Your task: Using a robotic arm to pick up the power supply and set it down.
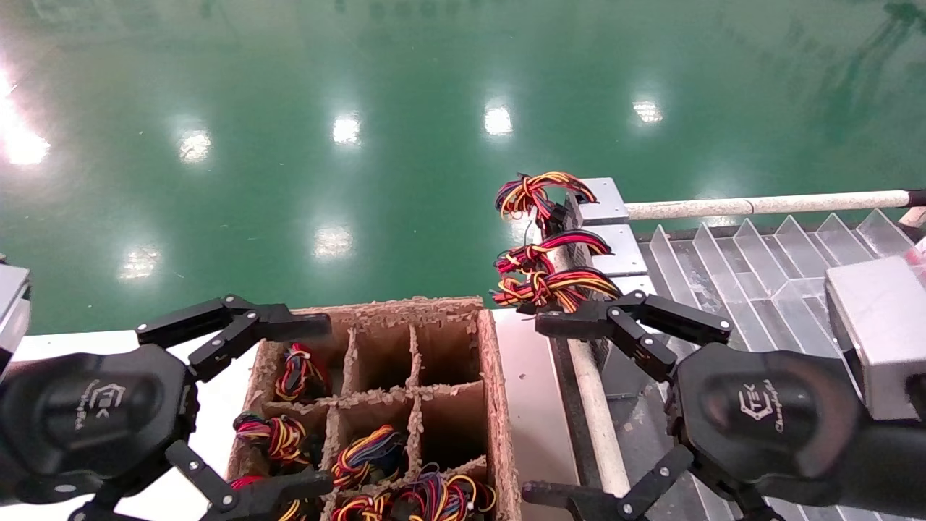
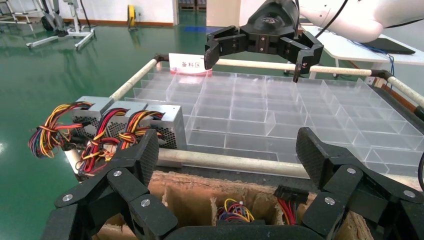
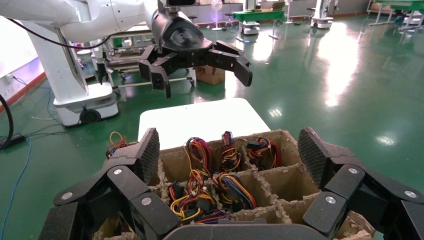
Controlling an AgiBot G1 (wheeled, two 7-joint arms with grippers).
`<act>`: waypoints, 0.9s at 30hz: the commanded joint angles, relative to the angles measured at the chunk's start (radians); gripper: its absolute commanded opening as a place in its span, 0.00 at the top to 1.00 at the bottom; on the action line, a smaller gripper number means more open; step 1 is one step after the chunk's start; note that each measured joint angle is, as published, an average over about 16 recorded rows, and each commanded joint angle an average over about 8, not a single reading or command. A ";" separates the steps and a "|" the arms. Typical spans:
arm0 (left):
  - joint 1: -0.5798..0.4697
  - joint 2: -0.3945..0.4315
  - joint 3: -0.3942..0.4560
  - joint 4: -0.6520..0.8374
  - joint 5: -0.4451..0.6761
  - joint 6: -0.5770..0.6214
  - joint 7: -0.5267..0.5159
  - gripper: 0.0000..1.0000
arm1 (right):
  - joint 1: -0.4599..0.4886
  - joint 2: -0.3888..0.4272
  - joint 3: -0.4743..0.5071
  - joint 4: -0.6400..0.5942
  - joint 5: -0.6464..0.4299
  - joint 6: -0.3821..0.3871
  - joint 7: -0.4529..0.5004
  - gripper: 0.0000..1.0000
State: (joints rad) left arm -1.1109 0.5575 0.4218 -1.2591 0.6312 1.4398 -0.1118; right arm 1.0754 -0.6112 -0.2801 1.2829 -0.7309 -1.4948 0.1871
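Note:
Three silver-grey power supplies [image 1: 611, 242] stand side by side at the near-left edge of the clear divided tray [image 1: 752, 275], their red, yellow and black wires hanging outward; the left wrist view shows them [image 2: 165, 117] too. More wire bundles [image 1: 365, 452] stick up from cells of the cardboard box [image 1: 499, 391], the metal boxes below them hidden. My left gripper [image 1: 318, 405] hangs open over the box's left side. At the box's right edge, just before the nearest supply, hovers my right gripper [image 1: 539, 407], open and holding nothing. Each wrist view shows the other gripper beyond: right [image 2: 260, 42], left [image 3: 195, 55].
The box stands on a white table [image 1: 72, 344]. A pale pipe rail [image 1: 759, 205] frames the tray, with another rail [image 1: 597, 405] between box and tray. Several box cells on the right [image 1: 448, 423] hold nothing. Green floor lies beyond.

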 commanded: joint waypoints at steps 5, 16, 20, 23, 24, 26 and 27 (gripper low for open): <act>0.000 0.000 0.000 0.000 0.000 0.000 0.000 0.00 | 0.000 0.000 0.000 0.000 0.000 0.000 0.000 0.00; 0.000 0.000 0.000 0.000 0.000 0.000 0.000 0.00 | 0.000 0.000 0.000 0.000 0.000 0.000 0.000 0.00; 0.000 0.000 0.000 0.000 0.000 0.000 0.000 0.00 | 0.000 0.000 0.000 0.000 0.000 0.000 0.000 0.00; 0.000 0.000 0.000 0.000 0.000 0.000 0.000 0.00 | 0.000 0.000 0.000 0.000 0.000 0.000 0.000 0.00; 0.000 0.000 0.000 0.000 0.000 0.000 0.000 0.00 | 0.000 0.000 0.000 0.000 0.000 0.000 0.000 0.00; 0.000 0.000 0.000 0.000 0.000 0.000 0.000 0.00 | 0.000 0.000 0.000 0.000 0.000 0.000 0.000 0.00; 0.000 0.000 0.000 0.000 0.000 0.000 0.000 0.00 | 0.000 0.000 0.000 0.000 0.000 0.000 0.000 0.00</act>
State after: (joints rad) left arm -1.1109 0.5575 0.4218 -1.2591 0.6313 1.4398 -0.1118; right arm 1.0754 -0.6112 -0.2801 1.2829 -0.7310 -1.4947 0.1871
